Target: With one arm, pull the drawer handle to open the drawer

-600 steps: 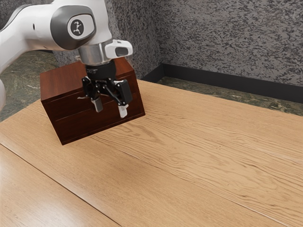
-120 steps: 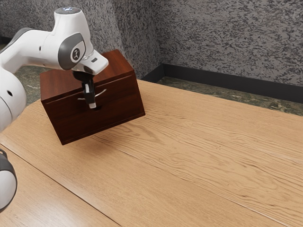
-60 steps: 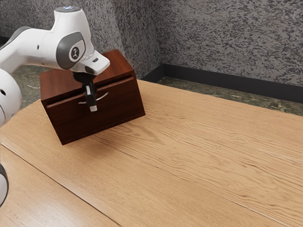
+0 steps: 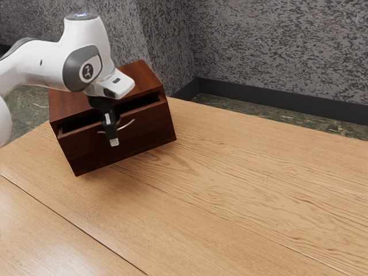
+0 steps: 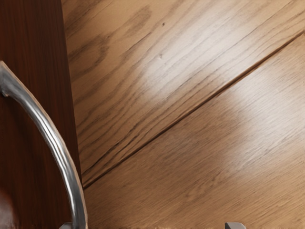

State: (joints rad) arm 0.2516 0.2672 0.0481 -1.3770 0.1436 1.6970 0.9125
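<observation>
Zero clamp here: gripper (image 4: 112, 137) is spread wide, handle (image 5: 50, 138) just hooked against one side. Drawer (image 4: 144, 115) sits partly out at 10 o'clock on the table (image 4: 241, 190). If the pull drifts sideways, that handle could slip free

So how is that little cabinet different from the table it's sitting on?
The cabinet is dark reddish-brown; the table is honey-coloured. The cabinet is a small box; the table is a wide flat top with plank seams. The cabinet carries a shiny metal handle and a slightly open drawer; the table has neither. Both look wooden.
</observation>
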